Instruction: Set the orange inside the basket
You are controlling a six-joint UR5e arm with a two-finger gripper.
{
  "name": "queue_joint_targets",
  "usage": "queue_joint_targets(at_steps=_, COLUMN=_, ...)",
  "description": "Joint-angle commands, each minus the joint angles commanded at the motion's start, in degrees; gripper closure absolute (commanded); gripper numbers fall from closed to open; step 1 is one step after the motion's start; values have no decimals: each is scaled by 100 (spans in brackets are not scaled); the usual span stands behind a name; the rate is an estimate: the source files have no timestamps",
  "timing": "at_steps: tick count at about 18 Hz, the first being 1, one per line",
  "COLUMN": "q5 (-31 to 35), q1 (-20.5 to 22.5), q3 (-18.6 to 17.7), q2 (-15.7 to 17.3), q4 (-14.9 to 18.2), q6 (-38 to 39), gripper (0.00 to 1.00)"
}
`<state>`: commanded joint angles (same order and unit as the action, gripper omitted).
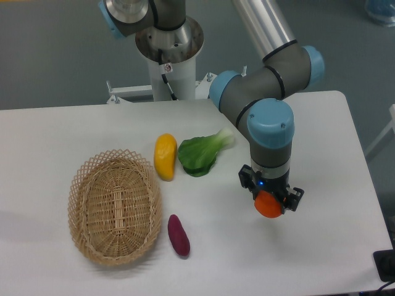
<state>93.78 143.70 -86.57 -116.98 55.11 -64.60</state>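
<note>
A: What lies on the desk, from the left?

B: The basket, then a purple sweet potato at its 4 o'clock, a yellow fruit and a leafy green at its 1 o'clock.

A: And the orange?

B: At the basket's 3 o'clock, well apart from it, gripped between the gripper's jaws.

From my remote seat, the basket sits toward the table's left front, well apart from the orange, which is held between the fingers of the gripper right of centre. Behind the basket's right side lie an oblong fruit and, touching its right, a leafy green. A sweet potato lies just beside the basket's right front rim.
</note>
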Motion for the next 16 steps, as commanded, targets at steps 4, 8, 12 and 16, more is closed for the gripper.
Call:
queue_joint_targets(at_steps=4, q5=0, q1=-9, q3=-9, q2=9, q4=-9, q6=0, gripper=36)
queue_joint_targets(at_steps=8, q5=0, q1=-9, q3=9, q2=0, q4=-9, q6=9, gripper=35)
queue_joint_targets(at_steps=12, q5=0, q1=-9, q3=0, q2=-18, q4=-9, q6=79, gripper=36)
queue_joint_targets(at_steps=16, q5=-9, q1=-9, q3=-9, q2=-9, q4=-9, q6=79, gripper=36)
